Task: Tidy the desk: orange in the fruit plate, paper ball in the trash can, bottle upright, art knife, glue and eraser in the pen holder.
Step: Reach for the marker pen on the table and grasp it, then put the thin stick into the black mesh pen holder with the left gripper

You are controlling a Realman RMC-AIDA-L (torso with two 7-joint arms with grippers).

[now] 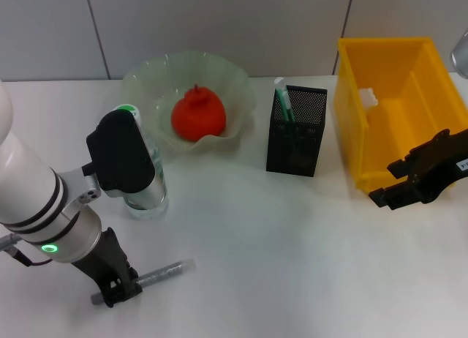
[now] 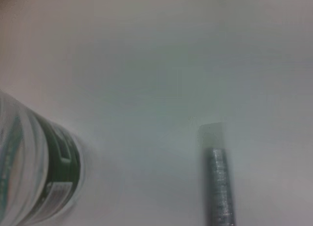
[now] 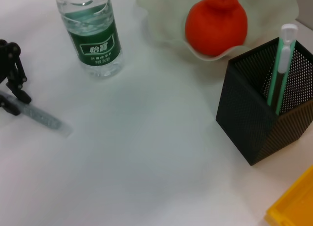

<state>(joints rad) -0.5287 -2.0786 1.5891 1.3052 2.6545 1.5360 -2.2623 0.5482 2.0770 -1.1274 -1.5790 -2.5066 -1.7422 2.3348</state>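
- The glue (image 1: 157,273), a grey glittery stick, lies flat on the white worktop (image 1: 256,243), its clear tip pointing toward 2 o'clock.
- The left gripper (image 1: 117,285) is closing on its rear end.
- The bottle (image 1: 142,178) stands upright at 12 o'clock of the glue.
- The right gripper (image 1: 391,192) hangs beside the yellow trash can (image 1: 380,133); it is partly open.

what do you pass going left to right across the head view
left claw at the glue stick → bottle → orange in the fruit plate → pen holder → trash can → right claw
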